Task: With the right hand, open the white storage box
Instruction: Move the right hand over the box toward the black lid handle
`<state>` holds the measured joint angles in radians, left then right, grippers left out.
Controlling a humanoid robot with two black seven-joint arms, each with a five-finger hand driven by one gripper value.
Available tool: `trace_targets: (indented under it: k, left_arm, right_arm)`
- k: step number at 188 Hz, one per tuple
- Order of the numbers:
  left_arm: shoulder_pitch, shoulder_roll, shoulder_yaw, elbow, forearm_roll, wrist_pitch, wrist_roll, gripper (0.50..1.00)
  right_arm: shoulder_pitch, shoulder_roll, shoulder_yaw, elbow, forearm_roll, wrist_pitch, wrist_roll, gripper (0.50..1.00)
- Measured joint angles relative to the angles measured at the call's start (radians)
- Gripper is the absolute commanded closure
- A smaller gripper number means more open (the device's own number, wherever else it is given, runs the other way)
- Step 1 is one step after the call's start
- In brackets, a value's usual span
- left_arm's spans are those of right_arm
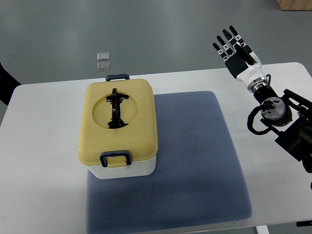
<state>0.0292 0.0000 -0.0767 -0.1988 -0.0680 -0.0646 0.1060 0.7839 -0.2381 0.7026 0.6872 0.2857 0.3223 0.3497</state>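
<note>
The white storage box (129, 168) stands on the left part of a blue-grey mat (195, 156). Its yellow lid (118, 122) is on, with a black handle (116, 109) folded in a round recess. A dark latch (115, 159) sits at the near edge and another latch (118, 77) at the far edge. My right hand (234, 48) is raised over the table's far right edge, well to the right of the box, fingers spread and empty. The left arm is out of view.
The white table (44, 146) carries the mat and box. Two small clear squares (103, 60) lie on the grey floor beyond the table. A cardboard box corner (295, 4) shows at the top right. A dark shape (6, 83) sits at the left edge.
</note>
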Motion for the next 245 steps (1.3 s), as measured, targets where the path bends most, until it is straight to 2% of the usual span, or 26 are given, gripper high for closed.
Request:
trace_targets:
  k: [109, 155, 181, 211, 232, 245]
  left_arm:
    - [0.0, 0.0, 0.003, -0.006, 0.001, -0.001, 0.006, 0.5]
    - [0.0, 0.0, 0.005, -0.051, 0.002, -0.002, 0.006, 0.5]
    - [0.0, 0.0, 0.005, -0.059, 0.002, -0.001, 0.006, 0.5]
    - [0.0, 0.0, 0.005, -0.059, 0.002, -0.001, 0.006, 0.5]
    - [0.0, 0.0, 0.004, -0.061, 0.002, -0.001, 0.006, 0.5]
    - [0.0, 0.0, 0.004, -0.062, 0.002, -0.002, 0.006, 0.5]
  right_arm:
    - [0.01, 0.001, -0.002, 0.001, -0.002, -0.001, 0.0, 0.57]
    - [0.078, -0.003, -0.016, 0.025, -0.04, -0.001, -0.001, 0.57]
    - [0.127, -0.033, -0.021, 0.081, -0.243, 0.001, -0.002, 0.57]
    - [0.206, -0.059, -0.038, 0.152, -0.644, 0.007, -0.003, 0.57]
    - [0.293, -0.087, -0.173, 0.189, -0.87, 0.007, 0.004, 0.572]
    - [0.369, -0.102, -0.311, 0.202, -0.937, 0.001, 0.03, 0.572]
